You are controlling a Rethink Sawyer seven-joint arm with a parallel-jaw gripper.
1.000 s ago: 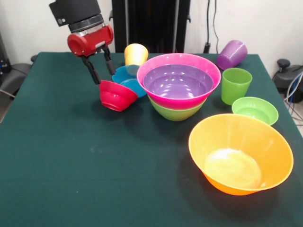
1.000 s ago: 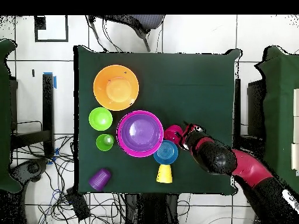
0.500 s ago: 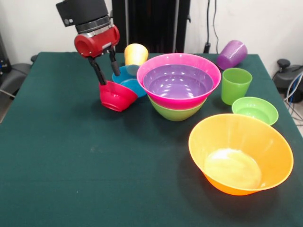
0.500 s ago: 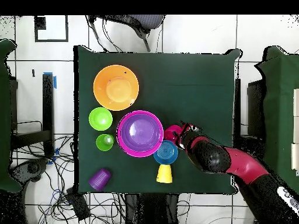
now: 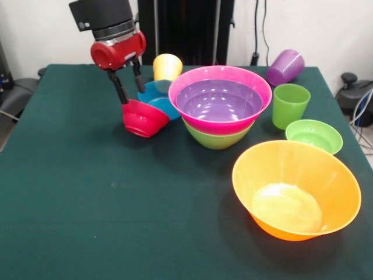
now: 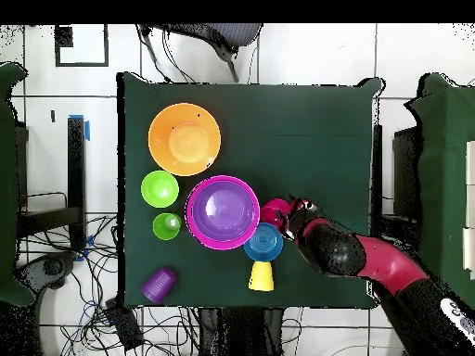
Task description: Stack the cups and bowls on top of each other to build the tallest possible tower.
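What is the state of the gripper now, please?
Gripper: open at the rim of the small glossy red plastic bowl, which is tilted.

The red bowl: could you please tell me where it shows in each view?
Front view: the red bowl sits tilted at left of centre, beside the blue bowl.
Overhead view: the red bowl lies right of centre.
Shared landmark: the pink bowl of the tower.

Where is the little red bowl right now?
In the front view the red bowl sits tilted on the left side, leaning by the blue bowl, with the gripper at its rim. The stacked bowls are just to its right.
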